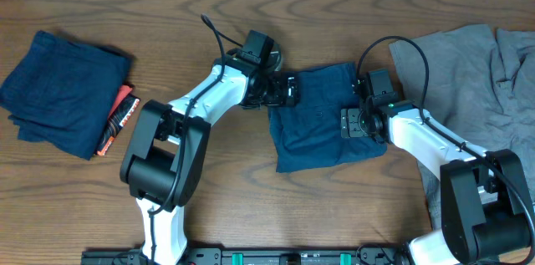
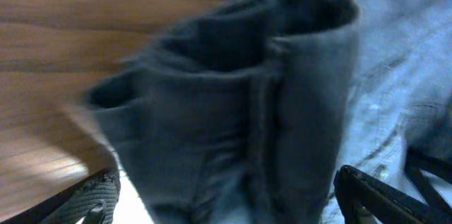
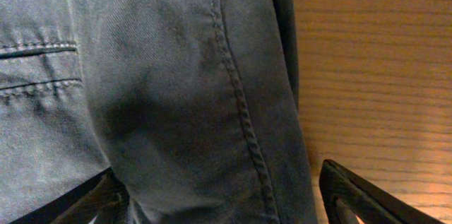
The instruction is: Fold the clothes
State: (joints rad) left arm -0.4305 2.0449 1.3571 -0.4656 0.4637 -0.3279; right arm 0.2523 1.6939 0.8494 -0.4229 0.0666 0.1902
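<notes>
The navy shorts (image 1: 326,119) lay folded mid-table, nearer the back edge. The left gripper (image 1: 288,91) stood at their left edge, the right gripper (image 1: 361,98) at their right, both with fingers spread apart, gripping nothing. Pressing the fold flat evenly seemed wise.

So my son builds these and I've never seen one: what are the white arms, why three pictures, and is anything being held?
Two white robot arms with two-finger grippers work at a brown wooden table. One picture looks down from above; the other two come from cameras on each wrist. Between the arms lies a dark navy folded garment. The left gripper is at its left edge, the right gripper at its right edge; both are open, holding nothing. At far left sits a folded navy pile beside a small orange-and-black object; at right, loose grey cloth.
</notes>
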